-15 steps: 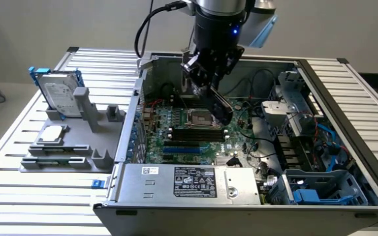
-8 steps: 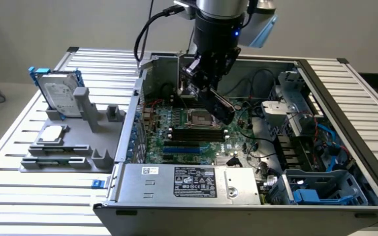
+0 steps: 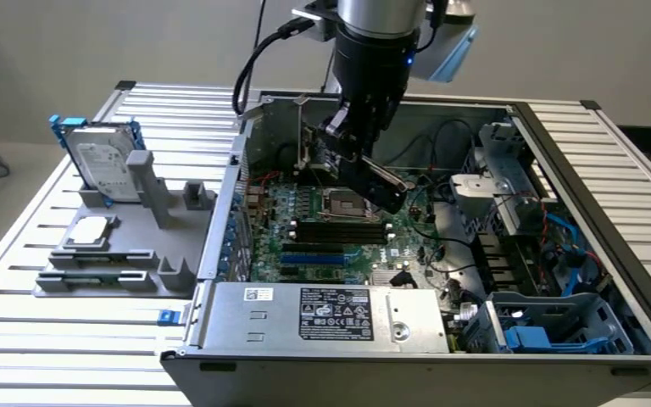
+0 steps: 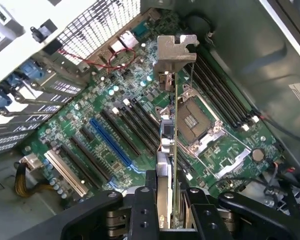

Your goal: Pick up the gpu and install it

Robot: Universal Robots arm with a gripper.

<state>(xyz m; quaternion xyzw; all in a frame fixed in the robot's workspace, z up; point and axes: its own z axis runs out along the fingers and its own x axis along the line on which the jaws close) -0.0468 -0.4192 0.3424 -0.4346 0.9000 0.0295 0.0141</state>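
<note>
My gripper (image 3: pixel 354 157) hangs inside the open computer case (image 3: pixel 552 136), above the green motherboard (image 3: pixel 325 233). It is shut on the gpu (image 3: pixel 380 185), which is carried clear of the board. In the wrist view the gpu (image 4: pixel 174 125) shows edge-on between my fingers (image 4: pixel 146 200), its silver end bracket (image 4: pixel 176 50) at the far end, green board on one face. Beneath it lie the motherboard (image 4: pixel 90 125), the CPU socket (image 4: pixel 197 122) and the long black slots beside a blue slot (image 4: pixel 110 142). The card touches no slot.
A grey fixture (image 3: pixel 122 263) at the exterior view's left holds a silver hard drive in a blue frame (image 3: pixel 105 161) and a small silver chip (image 3: pixel 88 231). The power supply (image 3: pixel 325 314) sits at the case's front; drive cages and cables (image 3: pixel 529 254) crowd its right side.
</note>
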